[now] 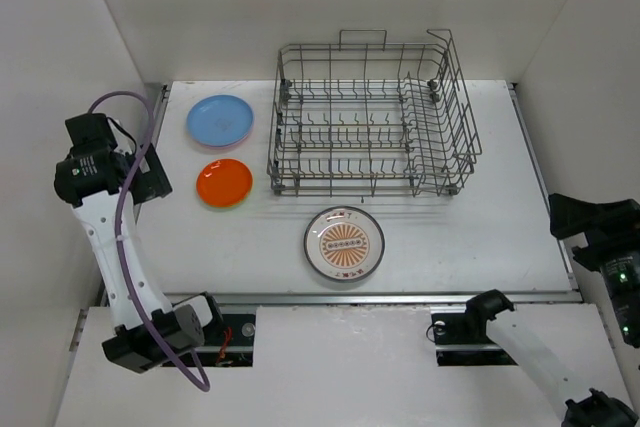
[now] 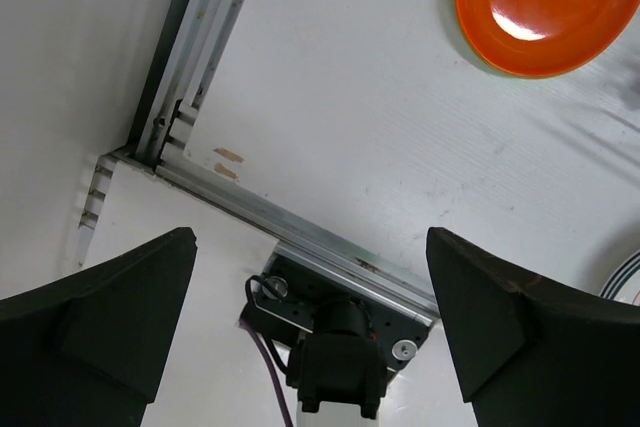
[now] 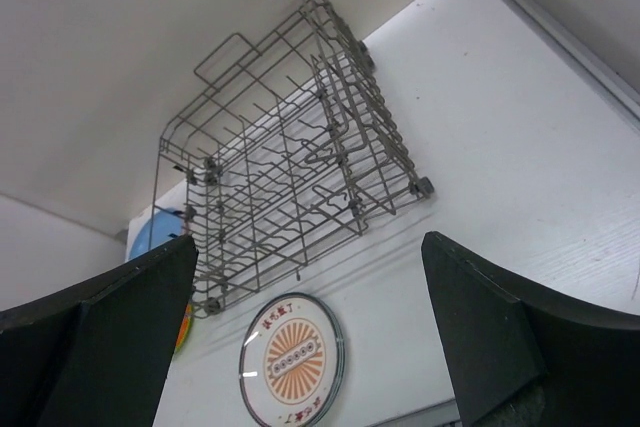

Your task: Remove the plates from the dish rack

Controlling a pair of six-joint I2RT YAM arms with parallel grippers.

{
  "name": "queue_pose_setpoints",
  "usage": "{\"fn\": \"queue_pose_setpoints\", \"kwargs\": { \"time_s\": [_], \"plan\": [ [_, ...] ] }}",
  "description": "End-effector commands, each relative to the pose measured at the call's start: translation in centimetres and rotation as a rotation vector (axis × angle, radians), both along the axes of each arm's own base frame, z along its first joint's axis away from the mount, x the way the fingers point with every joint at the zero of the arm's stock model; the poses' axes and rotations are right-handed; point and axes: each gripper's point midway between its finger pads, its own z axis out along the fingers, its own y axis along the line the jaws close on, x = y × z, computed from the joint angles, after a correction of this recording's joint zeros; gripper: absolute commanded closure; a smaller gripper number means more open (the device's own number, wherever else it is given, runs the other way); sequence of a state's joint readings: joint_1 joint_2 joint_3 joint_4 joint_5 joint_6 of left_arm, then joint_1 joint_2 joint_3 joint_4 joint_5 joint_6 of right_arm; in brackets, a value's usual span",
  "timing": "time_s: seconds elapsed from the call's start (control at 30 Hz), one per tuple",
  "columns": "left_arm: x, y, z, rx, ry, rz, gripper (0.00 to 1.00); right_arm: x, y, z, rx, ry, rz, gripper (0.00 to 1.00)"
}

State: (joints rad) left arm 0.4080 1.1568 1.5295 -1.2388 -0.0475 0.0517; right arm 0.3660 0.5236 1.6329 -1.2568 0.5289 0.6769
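Note:
The grey wire dish rack [image 1: 372,117] stands at the back of the table with no plates in it; it also shows in the right wrist view [image 3: 290,147]. A blue plate [image 1: 220,119] lies left of the rack on a pink one. An orange plate [image 1: 224,182] lies in front of it and shows in the left wrist view [image 2: 545,2]. A white sunburst plate [image 1: 344,243] lies in front of the rack, also in the right wrist view [image 3: 293,361]. My left gripper [image 2: 310,332] is open and empty at the far left. My right gripper [image 3: 308,332] is open and empty at the far right.
White walls close in the table on the left, back and right. A metal rail [image 1: 380,297] runs along the table's near edge. A purple cable [image 1: 125,237] hangs along the left arm. The left arm's base [image 2: 335,337] shows below its fingers.

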Motion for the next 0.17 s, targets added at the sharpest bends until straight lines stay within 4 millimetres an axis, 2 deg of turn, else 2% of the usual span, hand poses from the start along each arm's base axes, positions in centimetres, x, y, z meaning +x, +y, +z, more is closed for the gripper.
{"fn": "queue_pose_setpoints", "kwargs": {
  "time_s": [0.0,0.13],
  "plan": [
    [-1.1,-0.7,0.7,-0.002,-0.017,-0.021,0.0,-1.0,0.6,-0.6,0.035,0.021,0.039,0.0],
    [-2.6,-1.1,0.6,0.021,-0.034,-0.023,0.0,-1.7,0.3,-1.3,0.042,0.05,0.035,0.0]
  ]
}}
